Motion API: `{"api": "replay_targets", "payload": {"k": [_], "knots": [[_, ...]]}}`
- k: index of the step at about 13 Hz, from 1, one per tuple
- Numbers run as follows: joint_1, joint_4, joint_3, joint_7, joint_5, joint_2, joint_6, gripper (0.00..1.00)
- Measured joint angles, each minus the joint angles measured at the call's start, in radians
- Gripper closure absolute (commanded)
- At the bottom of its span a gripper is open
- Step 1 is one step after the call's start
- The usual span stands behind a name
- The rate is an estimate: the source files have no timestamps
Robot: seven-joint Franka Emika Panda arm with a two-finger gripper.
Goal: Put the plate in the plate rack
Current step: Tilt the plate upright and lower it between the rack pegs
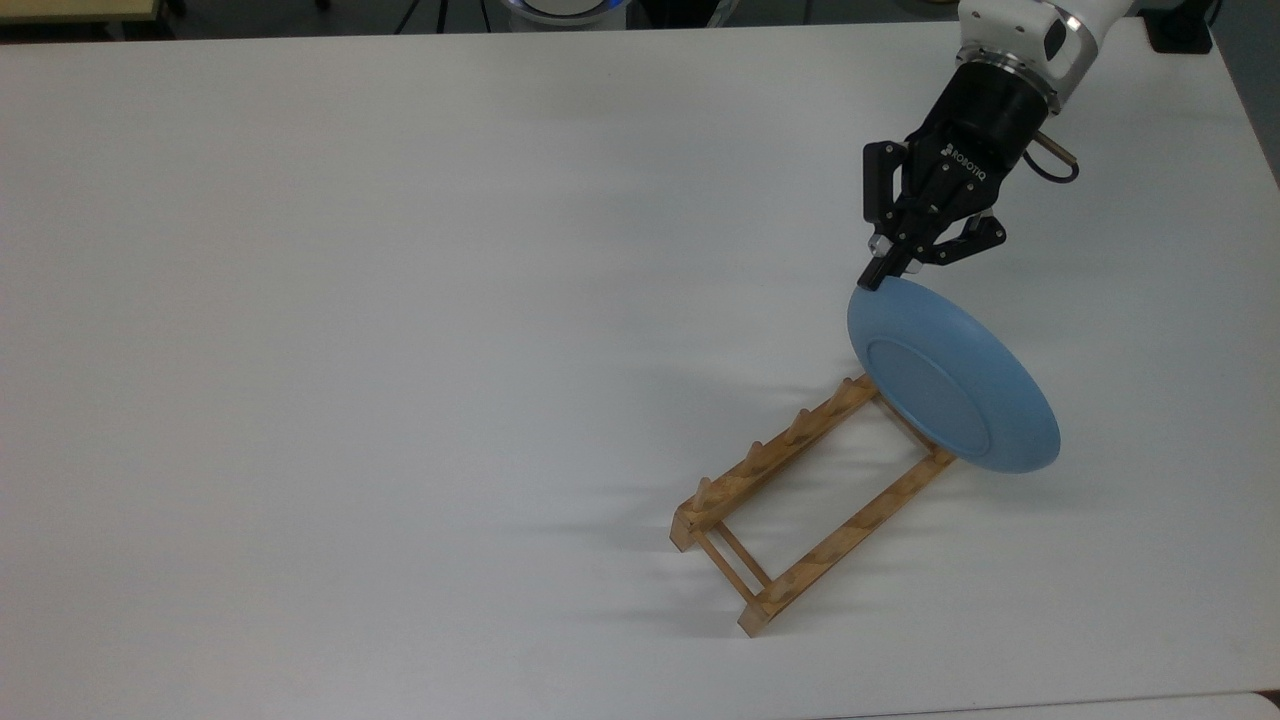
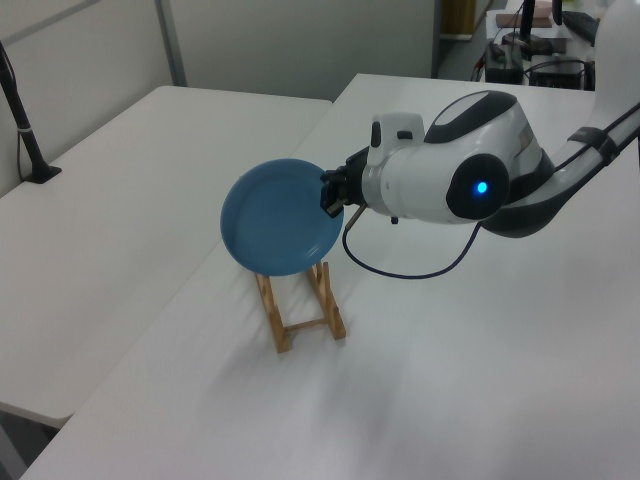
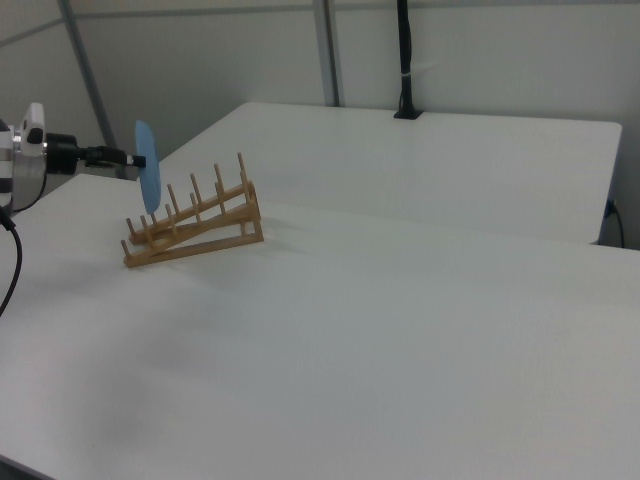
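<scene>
A: What is hidden?
B: The plate covers the plate rack's far end.
A: Arm pose?
B: Angled downward; the gripper is clamped on the plate's side rim, above the bench.

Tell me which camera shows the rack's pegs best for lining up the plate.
The right view: the plate rack is side-on, so its pegs stand apart, with the plate edge-on at its end. The top view foreshortens the pegs. In the left view the plate covers the rack's far end.
</scene>
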Motion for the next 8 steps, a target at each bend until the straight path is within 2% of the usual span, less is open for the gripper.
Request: {"api": "replay_targets", "payload": {"k": [7,8], "knots": [[0.005,-0.001,0.000,0.010,-0.021,0.036,-0.002,0.98],[0.005,-0.001,0.000,0.010,-0.021,0.041,-0.003,0.79]]}}
